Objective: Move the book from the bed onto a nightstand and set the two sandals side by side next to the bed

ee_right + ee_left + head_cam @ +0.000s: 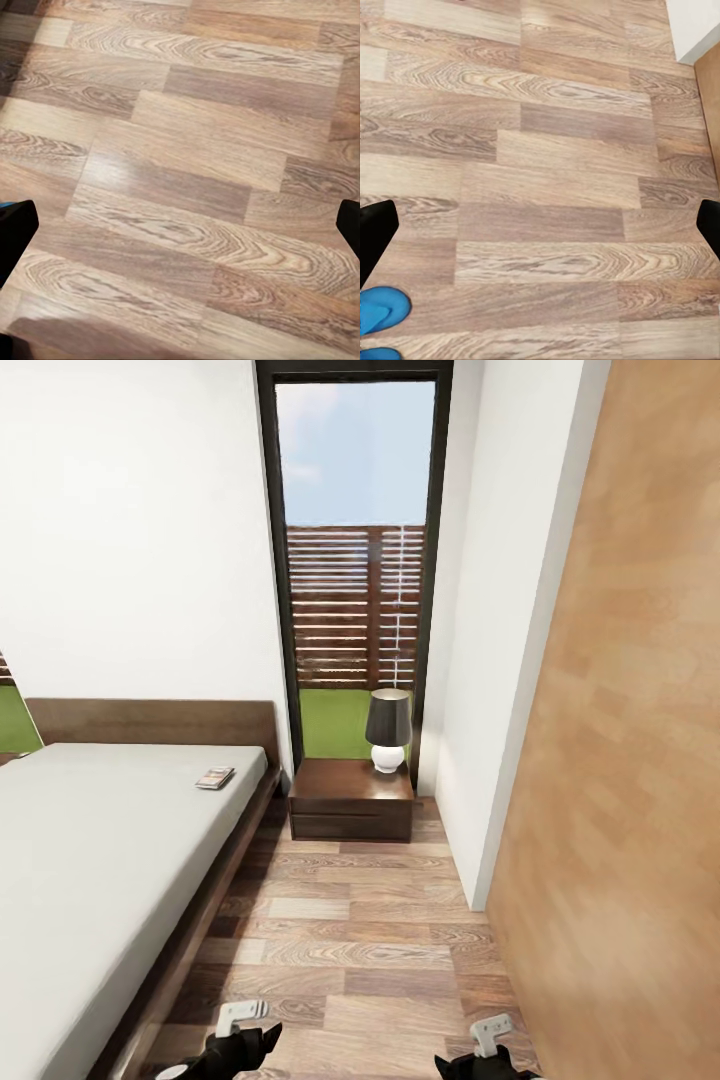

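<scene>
The book (pixel 215 777) lies on the off-white mattress of the bed (pixel 90 860), near the dark headboard and the bed's right edge. A dark nightstand (pixel 352 800) stands just right of the headboard, in front of the tall window. Both arms hang low over the plank floor at the bottom of the head view. The left gripper (pixel 540 225) is open over bare floor, with its black fingertips (pixel 375 232) far apart. Two blue sandals (pixel 381 310) show at a corner of the left wrist view, one of them (pixel 376 352) only as a sliver. The right gripper (pixel 180 225) is open and holds nothing.
A lamp (pixel 388 730) with a dark shade and white base takes up the right half of the nightstand top. A white wall corner (pixel 490 760) and a tan wood panel (pixel 620 760) close the right side. A strip of plank floor (pixel 350 950) runs between them and the bed.
</scene>
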`<state>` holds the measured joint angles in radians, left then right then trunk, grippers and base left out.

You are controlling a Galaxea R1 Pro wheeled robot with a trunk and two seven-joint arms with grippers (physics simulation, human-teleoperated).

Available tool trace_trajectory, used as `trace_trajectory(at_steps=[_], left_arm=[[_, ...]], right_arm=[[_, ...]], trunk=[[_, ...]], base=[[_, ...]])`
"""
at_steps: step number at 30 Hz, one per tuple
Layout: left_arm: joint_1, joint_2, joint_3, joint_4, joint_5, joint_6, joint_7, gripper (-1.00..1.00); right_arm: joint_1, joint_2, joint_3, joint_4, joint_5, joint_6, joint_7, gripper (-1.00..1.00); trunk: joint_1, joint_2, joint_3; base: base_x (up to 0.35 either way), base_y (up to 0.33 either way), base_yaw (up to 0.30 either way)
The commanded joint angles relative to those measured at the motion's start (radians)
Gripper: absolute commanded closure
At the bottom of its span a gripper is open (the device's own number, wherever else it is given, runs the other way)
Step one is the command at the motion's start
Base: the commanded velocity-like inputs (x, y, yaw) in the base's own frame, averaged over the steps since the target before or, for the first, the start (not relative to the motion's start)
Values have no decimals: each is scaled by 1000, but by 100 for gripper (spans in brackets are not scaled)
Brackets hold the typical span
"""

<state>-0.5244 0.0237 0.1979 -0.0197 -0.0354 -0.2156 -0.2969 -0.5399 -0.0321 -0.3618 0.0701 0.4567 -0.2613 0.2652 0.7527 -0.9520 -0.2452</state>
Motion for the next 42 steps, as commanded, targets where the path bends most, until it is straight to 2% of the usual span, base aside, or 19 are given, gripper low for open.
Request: trace_trajectory(at_steps=[1, 42], left_arm=[[-1, 0, 7, 1, -4, -3, -4, -100], [0, -1, 7, 1, -4, -5, 1, -100]], right_arm=[[-2, -1, -9, 4, 7, -6, 1, -100], [-2, -9, -9, 4, 8, -7, 2, -100]], trunk=[[0, -1, -1], [0, -1, -1]], base=[[0, 0, 0], [0, 0, 0]])
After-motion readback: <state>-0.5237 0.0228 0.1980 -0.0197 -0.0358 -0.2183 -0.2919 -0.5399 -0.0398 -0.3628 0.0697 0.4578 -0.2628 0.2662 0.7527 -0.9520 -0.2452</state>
